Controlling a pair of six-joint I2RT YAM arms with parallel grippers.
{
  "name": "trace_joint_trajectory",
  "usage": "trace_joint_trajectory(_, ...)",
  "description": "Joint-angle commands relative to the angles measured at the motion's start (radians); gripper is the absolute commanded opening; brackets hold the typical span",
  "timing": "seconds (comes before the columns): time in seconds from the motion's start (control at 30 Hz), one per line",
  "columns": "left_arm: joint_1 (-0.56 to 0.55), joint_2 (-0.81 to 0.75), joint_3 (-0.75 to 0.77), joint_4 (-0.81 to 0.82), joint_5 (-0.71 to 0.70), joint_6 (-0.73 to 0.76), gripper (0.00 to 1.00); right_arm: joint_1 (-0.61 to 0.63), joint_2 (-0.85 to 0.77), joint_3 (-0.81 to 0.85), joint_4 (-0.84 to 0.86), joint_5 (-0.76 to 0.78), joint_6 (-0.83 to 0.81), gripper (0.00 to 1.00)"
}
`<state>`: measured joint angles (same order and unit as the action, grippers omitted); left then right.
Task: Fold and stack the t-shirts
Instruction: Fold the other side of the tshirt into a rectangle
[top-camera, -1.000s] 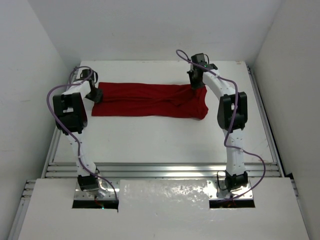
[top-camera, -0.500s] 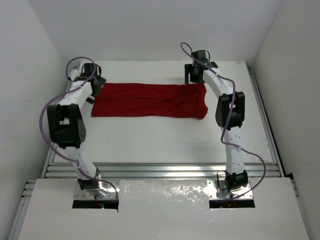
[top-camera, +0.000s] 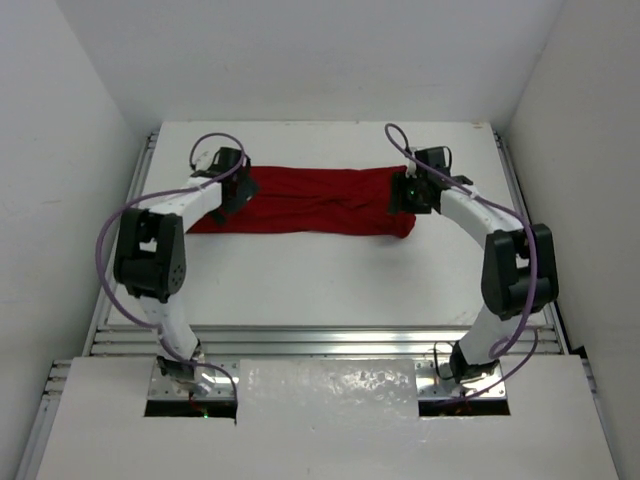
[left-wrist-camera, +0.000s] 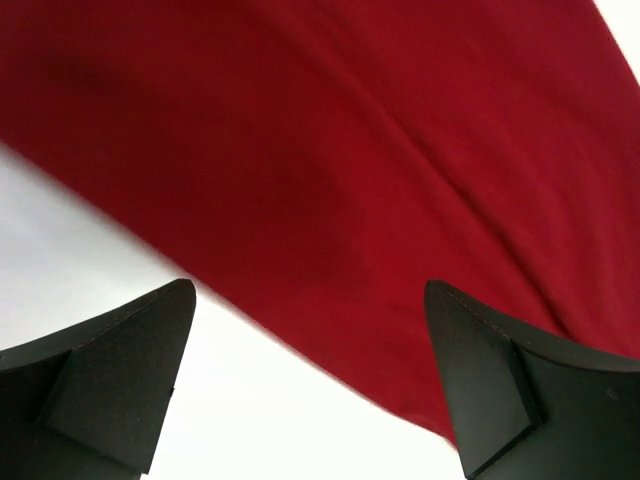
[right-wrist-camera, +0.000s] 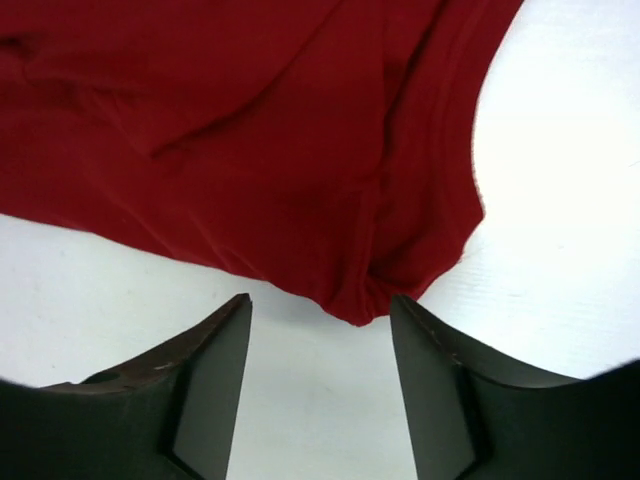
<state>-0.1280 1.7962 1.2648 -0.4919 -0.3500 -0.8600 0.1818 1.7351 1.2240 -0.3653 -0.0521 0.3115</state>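
The dark red t-shirt (top-camera: 320, 200) lies on the white table (top-camera: 320, 285) as a long folded strip running left to right. My left gripper (top-camera: 233, 198) hovers over its left end. In the left wrist view the gripper (left-wrist-camera: 308, 300) is open, and the t-shirt (left-wrist-camera: 350, 150) has its near edge crossing between the fingers, with nothing held. My right gripper (top-camera: 402, 195) is over the strip's right end. It is open (right-wrist-camera: 320, 305) and empty, and a bunched corner of the t-shirt (right-wrist-camera: 250, 150) lies just beyond the fingertips.
White walls close in the table on the left, right and far sides. Metal rails (top-camera: 320, 340) run along the near edge in front of the arm bases. The shirt occupies the far half of the table.
Both grippers opened and let go of the shirt's ends. The left arm lifted and swung toward the middle of the strip, and the right arm swung from the far edge toward the near side.
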Motion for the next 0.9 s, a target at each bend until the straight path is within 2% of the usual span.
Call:
trace_joint_trajectory(0.0, -0.042, 0.075, 0.157, 0.047, 0.057, 0.052, 0.97, -0.001, 0.030, -0.055, 0.112, -0.086, -0.018, 0.57)
trace_joint_trajectory(0.1, -0.041, 0.191, 0.298, -0.019, 0.028, 0.059, 0.97, -0.005, 0.107, -0.023, 0.072, -0.051, -0.015, 0.55)
trace_joint_trajectory(0.2, -0.041, 0.290, 0.372, -0.068, 0.006, 0.056, 0.97, -0.004, 0.127, -0.027, 0.081, -0.060, -0.009, 0.55)
trace_joint_trajectory(0.27, -0.039, 0.327, 0.392, -0.097, -0.007, 0.049, 0.97, -0.004, 0.156, -0.017, 0.075, -0.071, -0.009, 0.49)
trace_joint_trajectory(0.33, -0.041, 0.362, 0.394, -0.135, -0.023, 0.021, 0.96, -0.004, 0.176, -0.006, 0.052, -0.087, -0.011, 0.37)
trace_joint_trajectory(0.4, -0.041, 0.358, 0.349, -0.143, -0.050, -0.016, 0.97, -0.004, 0.173, -0.018, 0.055, -0.077, -0.008, 0.30)
trace_joint_trajectory(0.47, -0.038, 0.339, 0.286, -0.136, -0.075, -0.043, 0.97, -0.004, 0.167, -0.024, 0.057, -0.033, -0.018, 0.03)
trace_joint_trajectory(0.5, -0.035, 0.338, 0.275, -0.137, -0.092, -0.063, 0.97, -0.005, 0.167, -0.018, 0.043, -0.003, -0.031, 0.00)
trace_joint_trajectory(0.67, -0.022, 0.345, 0.242, -0.171, -0.159, -0.111, 0.97, -0.033, 0.187, 0.060, 0.000, 0.097, -0.132, 0.00)
trace_joint_trajectory(0.87, -0.018, 0.341, 0.216, -0.175, -0.199, -0.117, 0.97, -0.091, 0.320, 0.247, -0.254, 0.084, -0.268, 0.00)
